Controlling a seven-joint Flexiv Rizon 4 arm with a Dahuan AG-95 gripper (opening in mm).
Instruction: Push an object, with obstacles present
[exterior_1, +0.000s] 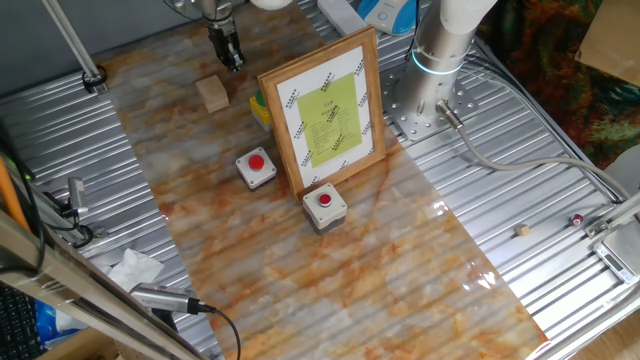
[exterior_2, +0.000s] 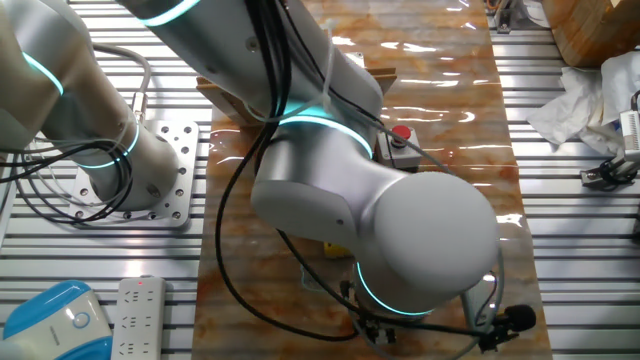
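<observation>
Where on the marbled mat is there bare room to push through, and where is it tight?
Open: the wide mat stretch in front of the nearer grey box with red button, and the strip left of the small tan wooden cube. Tight: between the wood-framed picture with yellow-green sheet, the other grey button box and the cube. The end effector hangs just behind the cube.

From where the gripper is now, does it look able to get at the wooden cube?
Probably yes. The gripper hangs just behind the wooden cube, with nothing between them. The framed picture and the nearer button box stand off to the side.
</observation>
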